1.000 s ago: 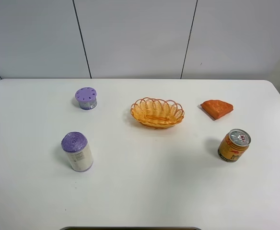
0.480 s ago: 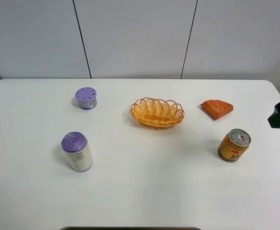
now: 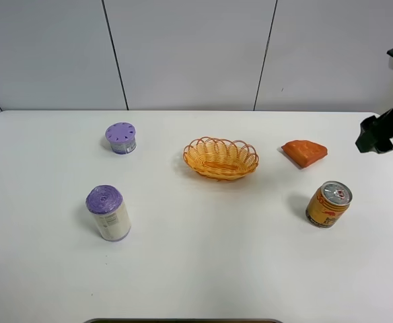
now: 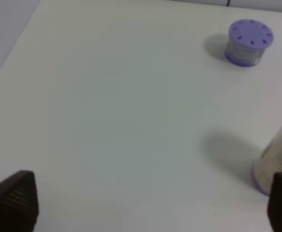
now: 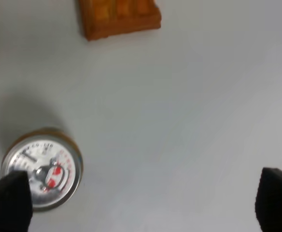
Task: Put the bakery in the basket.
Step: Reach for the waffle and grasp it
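Observation:
The bakery, an orange-brown wedge with a grid top, lies on the white table to the right of the basket, a yellow-orange oval of woven wicker. The basket holds nothing. My right gripper hangs at the table's right edge, right of the bakery and apart from it. In the right wrist view the bakery is ahead of the right gripper, whose jaws stand wide open and empty. The left gripper is open and empty over the table's left part. It is out of the exterior view.
A gold drink can stands in front of the bakery and shows in the right wrist view. A small purple-lidded pot and a white cylinder with a purple top stand on the left.
My right arm has come in from the right edge and moved down and toward the back, nearer the bakery. Nothing on the table has moved.

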You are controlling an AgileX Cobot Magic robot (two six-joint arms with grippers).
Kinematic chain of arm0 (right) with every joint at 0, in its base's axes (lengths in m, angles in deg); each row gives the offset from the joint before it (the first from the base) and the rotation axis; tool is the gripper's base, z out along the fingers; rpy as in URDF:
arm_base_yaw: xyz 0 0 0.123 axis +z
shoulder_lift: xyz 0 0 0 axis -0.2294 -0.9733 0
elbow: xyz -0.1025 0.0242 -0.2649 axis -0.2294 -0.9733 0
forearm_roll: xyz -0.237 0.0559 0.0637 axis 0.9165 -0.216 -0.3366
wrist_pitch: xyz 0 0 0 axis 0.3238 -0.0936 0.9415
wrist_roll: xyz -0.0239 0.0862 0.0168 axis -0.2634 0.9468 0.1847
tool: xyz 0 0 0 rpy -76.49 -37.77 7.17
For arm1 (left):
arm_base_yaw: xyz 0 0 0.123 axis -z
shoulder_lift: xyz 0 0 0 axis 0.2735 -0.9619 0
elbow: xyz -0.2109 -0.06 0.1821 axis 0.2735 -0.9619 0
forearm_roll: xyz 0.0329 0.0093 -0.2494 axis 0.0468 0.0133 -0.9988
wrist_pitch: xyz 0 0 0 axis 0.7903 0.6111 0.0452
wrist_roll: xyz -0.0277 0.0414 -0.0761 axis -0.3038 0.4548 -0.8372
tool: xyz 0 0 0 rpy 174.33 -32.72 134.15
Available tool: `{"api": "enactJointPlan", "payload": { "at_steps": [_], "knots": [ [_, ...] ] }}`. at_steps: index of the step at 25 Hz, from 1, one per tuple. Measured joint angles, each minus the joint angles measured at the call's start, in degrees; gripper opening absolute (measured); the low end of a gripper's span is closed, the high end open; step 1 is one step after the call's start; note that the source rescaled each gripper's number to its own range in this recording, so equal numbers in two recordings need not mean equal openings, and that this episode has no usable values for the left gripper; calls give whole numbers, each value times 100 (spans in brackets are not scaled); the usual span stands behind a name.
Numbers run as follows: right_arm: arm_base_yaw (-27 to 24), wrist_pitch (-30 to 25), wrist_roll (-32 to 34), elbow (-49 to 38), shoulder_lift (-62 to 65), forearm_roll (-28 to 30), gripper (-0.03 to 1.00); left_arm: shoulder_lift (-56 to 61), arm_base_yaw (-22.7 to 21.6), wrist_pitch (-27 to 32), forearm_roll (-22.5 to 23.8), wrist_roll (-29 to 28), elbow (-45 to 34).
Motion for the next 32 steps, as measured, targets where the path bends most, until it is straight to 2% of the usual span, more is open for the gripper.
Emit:
{"api": "enactJointPlan", "payload": {
  "at_steps": [10,19,26,32],
  "knots": [
    [0,-358,-1017,1553,-1590,39,85,0,0,0,0,0,0],
    [0,-475,-1298,2554,-2993,-96,85,0,0,0,0,0,0],
    [0,-226,-1600,2790,-3751,-504,85,0,0,0,0,0,0],
    [0,310,-1617,2792,-4200,-629,85,0,0,0,0,0,0]
  ]
}}
